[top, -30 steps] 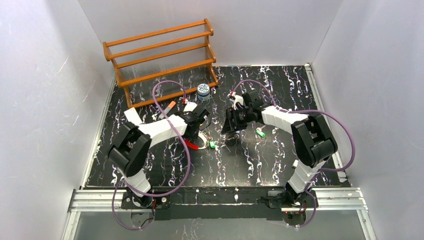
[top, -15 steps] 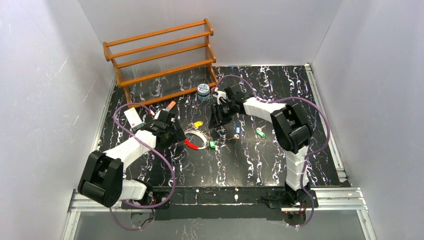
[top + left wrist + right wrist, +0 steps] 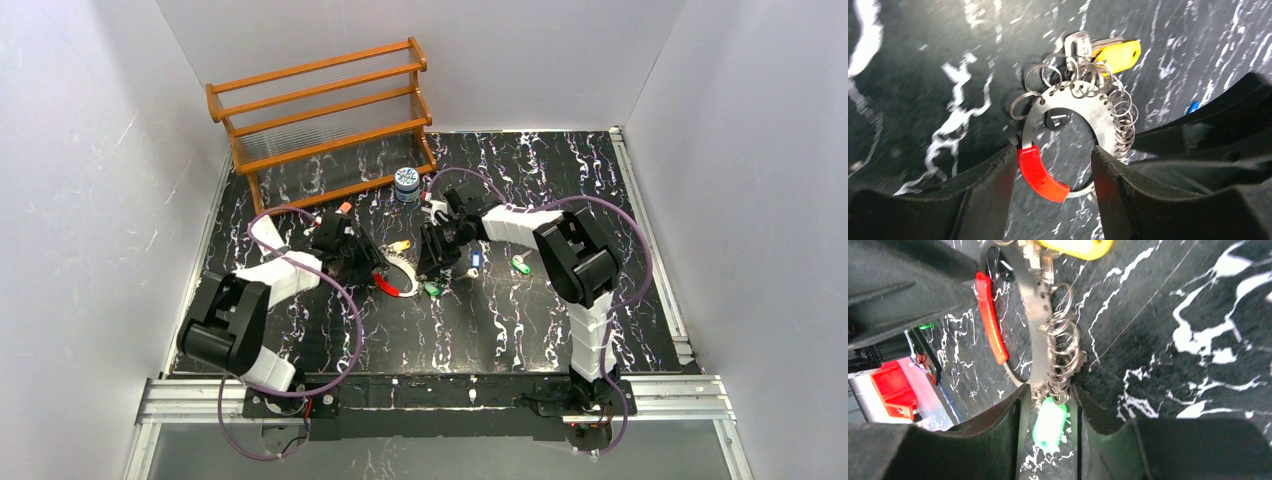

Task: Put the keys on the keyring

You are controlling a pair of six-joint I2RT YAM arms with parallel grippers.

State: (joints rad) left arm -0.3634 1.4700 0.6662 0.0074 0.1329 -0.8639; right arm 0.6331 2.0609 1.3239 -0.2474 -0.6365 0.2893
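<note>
Reaching over the black marbled bench [image 3: 520, 320], both arms are now meeting at its middle. Half a second ago the left pincer [image 3: 372, 266] was standing off to the left of the keyring [image 3: 400, 274], and the right pincer [image 3: 431, 266] was hanging farther back. The left arm is lying low and folded, its wrist pointing right. The right arm is stretching leftward from its tall elbow, its wrist tipping down.

The left pincer is standing open and straddling the keyring's red part [image 3: 1040, 172], which is touching the inner face of one finger [image 3: 983, 195]. The right pincer is holding its jaws narrow at the ring's opposite side, among the small split rings [image 3: 1063, 347]. A green key [image 3: 1049, 424] is sitting in that gap, but whether it is pinched cannot be told.

A yellow key [image 3: 1118, 50] is lying at the ring's far edge. A blue key [image 3: 474, 258] and a second green key [image 3: 521, 265] are lying apart to the right.
</note>
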